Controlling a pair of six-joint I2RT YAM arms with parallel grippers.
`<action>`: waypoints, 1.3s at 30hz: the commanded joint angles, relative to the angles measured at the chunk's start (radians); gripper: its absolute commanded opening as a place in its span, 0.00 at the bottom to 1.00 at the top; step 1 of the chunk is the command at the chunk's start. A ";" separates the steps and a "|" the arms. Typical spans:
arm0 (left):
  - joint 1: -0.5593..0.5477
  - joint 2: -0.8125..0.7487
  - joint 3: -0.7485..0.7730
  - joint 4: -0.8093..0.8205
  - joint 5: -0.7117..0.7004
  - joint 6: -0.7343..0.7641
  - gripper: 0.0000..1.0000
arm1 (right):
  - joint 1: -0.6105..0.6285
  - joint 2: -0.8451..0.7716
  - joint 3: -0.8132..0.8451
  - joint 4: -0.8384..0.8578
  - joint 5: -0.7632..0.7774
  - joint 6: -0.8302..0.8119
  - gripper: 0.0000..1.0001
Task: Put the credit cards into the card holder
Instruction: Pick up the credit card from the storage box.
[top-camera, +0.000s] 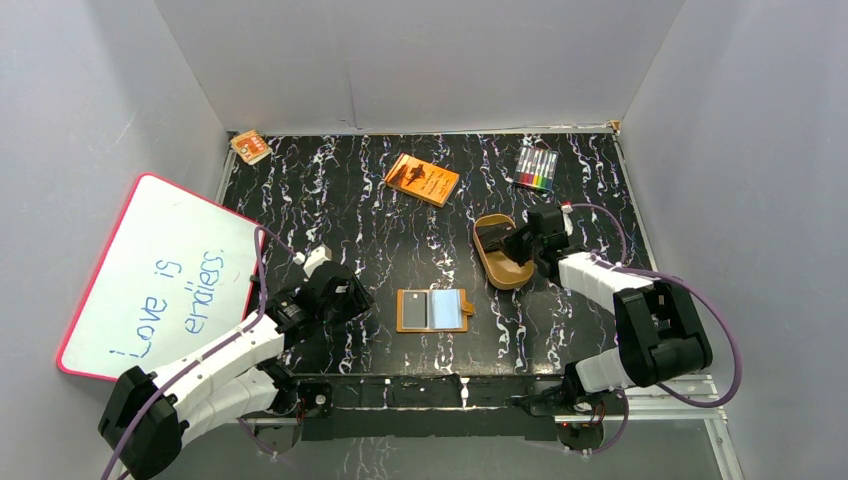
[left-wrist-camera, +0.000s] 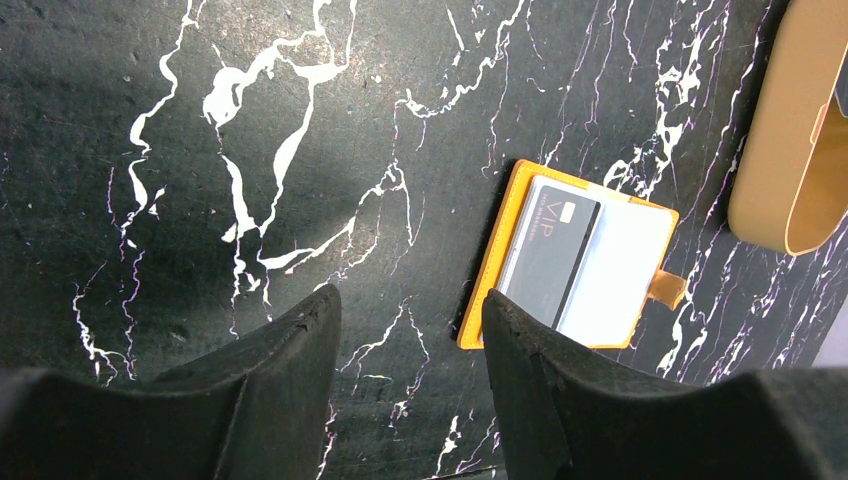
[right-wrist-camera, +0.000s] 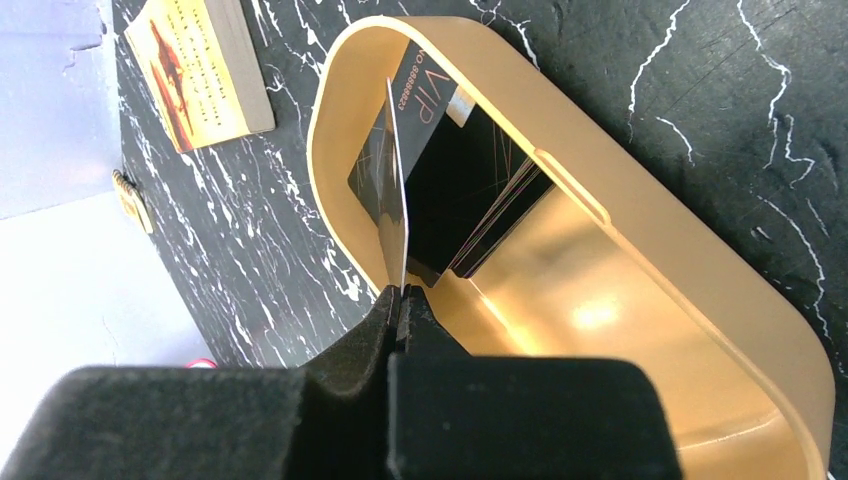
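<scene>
The card holder (top-camera: 433, 310) lies open on the black marbled table, orange rim up and pale pockets showing (left-wrist-camera: 620, 270). One black credit card (left-wrist-camera: 550, 250) sits in its left pocket. My left gripper (left-wrist-camera: 410, 300) hangs open just left of the holder, with nothing between its fingers (top-camera: 345, 298). My right gripper (right-wrist-camera: 400, 292) is shut on the edge of a credit card (right-wrist-camera: 395, 190), which stands on edge inside the tan oval tray (right-wrist-camera: 640, 220). More black cards (right-wrist-camera: 460, 190) lean against the tray's wall behind it. In the top view the right gripper (top-camera: 515, 243) reaches into the tray (top-camera: 500, 268).
An orange book (top-camera: 422, 179) lies at the back centre and a pack of coloured markers (top-camera: 536, 168) at the back right. A whiteboard (top-camera: 160, 270) leans at the left side. A small orange object (top-camera: 250, 146) sits in the back left corner.
</scene>
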 joint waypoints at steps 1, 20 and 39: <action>0.005 0.000 -0.006 -0.001 0.004 -0.002 0.51 | -0.002 -0.032 0.034 -0.044 0.027 -0.015 0.00; 0.005 -0.012 0.044 -0.042 -0.039 0.029 0.51 | -0.076 -0.060 0.314 -0.363 -0.038 -0.086 0.00; -0.054 0.139 0.165 0.206 0.285 0.247 0.67 | 0.094 -0.341 0.186 -0.684 -0.593 -0.849 0.00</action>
